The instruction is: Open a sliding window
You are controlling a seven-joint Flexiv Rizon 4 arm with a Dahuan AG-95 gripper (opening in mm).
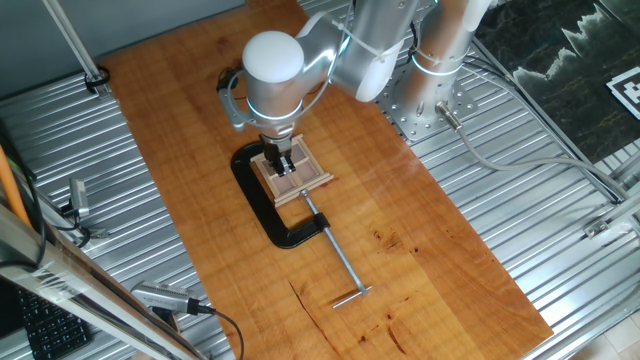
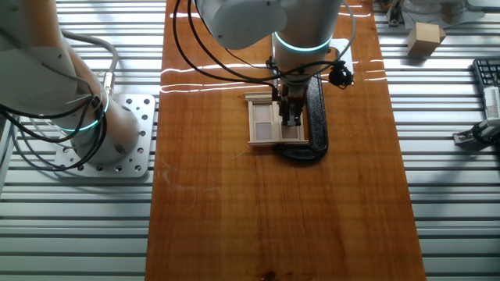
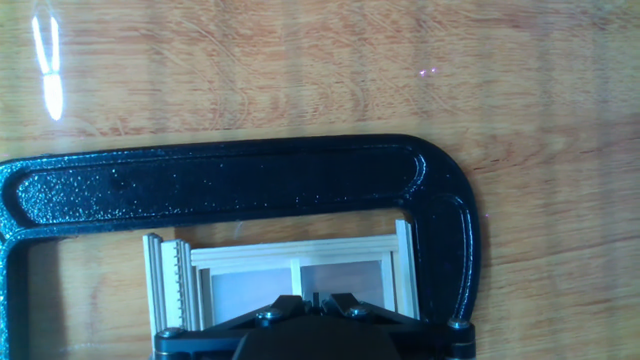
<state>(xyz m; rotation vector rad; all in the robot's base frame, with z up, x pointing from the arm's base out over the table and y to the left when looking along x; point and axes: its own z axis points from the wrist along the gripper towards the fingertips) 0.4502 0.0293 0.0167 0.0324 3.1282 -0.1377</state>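
Observation:
The sliding window is a small light-wood frame with brownish panes, lying flat on the wooden board inside the jaw of a black C-clamp. My gripper points straight down onto it, fingertips on the sash near its middle. In the other fixed view the gripper covers the right half of the window, beside the clamp. The hand view shows the window framed by the clamp, and the gripper with its two fingers nearly together, only a thin dark sliver between them.
The clamp's long metal screw runs toward the board's near end and ends in a cross handle. The arm's base stands on ribbed metal beside the board. A small wooden block and a keyboard lie off the board.

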